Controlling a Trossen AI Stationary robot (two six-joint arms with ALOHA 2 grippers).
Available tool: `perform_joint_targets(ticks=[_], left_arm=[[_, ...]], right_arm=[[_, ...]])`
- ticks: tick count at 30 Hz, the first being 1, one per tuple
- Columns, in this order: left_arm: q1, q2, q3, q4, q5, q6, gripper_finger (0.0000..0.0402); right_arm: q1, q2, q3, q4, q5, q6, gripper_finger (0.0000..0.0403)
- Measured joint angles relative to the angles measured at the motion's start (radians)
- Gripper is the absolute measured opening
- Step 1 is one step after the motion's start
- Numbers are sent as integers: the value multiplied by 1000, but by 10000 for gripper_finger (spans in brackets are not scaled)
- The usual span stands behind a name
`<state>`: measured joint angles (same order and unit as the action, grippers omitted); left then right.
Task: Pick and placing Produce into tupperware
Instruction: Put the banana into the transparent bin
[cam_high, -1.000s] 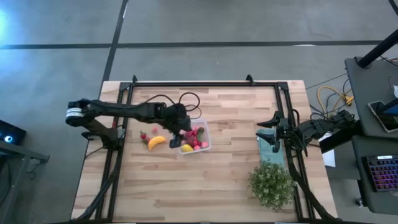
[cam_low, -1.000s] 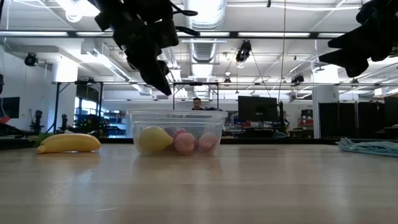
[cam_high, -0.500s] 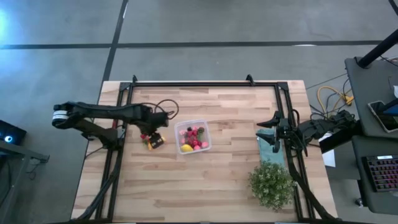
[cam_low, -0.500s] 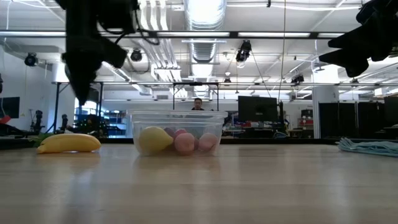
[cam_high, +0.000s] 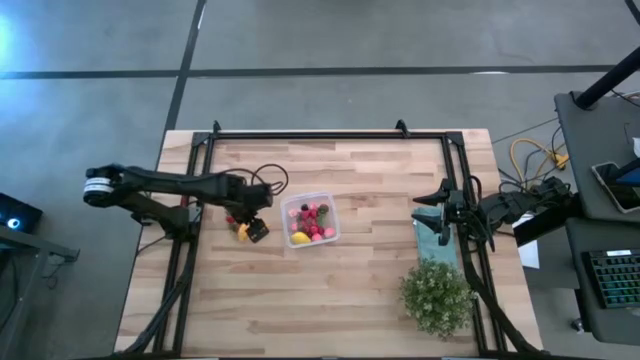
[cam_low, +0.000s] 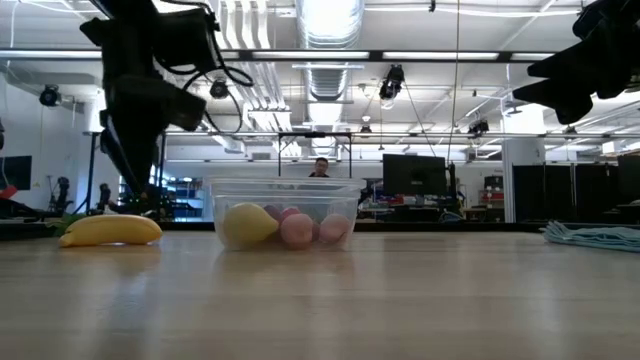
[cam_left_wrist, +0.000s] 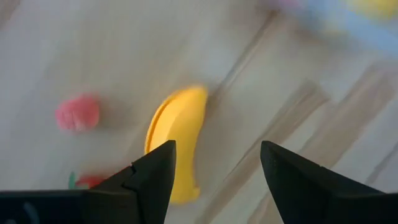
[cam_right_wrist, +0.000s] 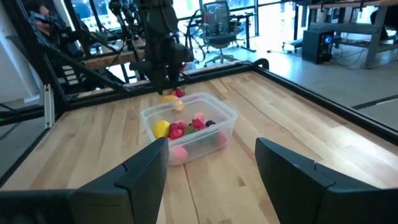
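Observation:
The clear tupperware (cam_high: 310, 220) stands at the table's middle and holds a yellow lemon (cam_high: 299, 238) and several red and pink berries; it also shows in the low view (cam_low: 287, 212) and the right wrist view (cam_right_wrist: 189, 127). A yellow curved piece (cam_left_wrist: 177, 140) lies on the wood to its left, with two loose berries (cam_left_wrist: 78, 113) beside it. My left gripper (cam_high: 250, 228) hangs open just above the curved piece (cam_low: 110, 230), fingers pointing down, touching nothing. My right gripper (cam_high: 428, 215) is open and empty at the table's right side.
A green bushy plant (cam_high: 437, 297) stands at the near right. A teal cloth (cam_high: 432, 238) lies under my right gripper. Black frame rails (cam_high: 330, 137) run along the table's far, left and right edges. A person (cam_low: 320, 167) shows far off in the room.
My left gripper has gone from above the tupperware toward the table's left edge, to over the yellow curved piece, and has then come down closer to it. The tupperware and the fruit have stayed where they were.

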<state>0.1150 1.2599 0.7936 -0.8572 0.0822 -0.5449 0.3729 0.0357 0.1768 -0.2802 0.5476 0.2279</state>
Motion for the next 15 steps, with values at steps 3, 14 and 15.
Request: perform_joint_targets(ticks=[3,14,15], left_arm=[[10,22,-3,-30,29,-30,219],[16,38,-4,-45,42,-49,219],[16,41,-4,-45,42,-41,219]], right_arm=[[0,0,0,0,0,0,233],[0,-1,0,0,0,0,233],[0,-1,0,0,0,0,233]])
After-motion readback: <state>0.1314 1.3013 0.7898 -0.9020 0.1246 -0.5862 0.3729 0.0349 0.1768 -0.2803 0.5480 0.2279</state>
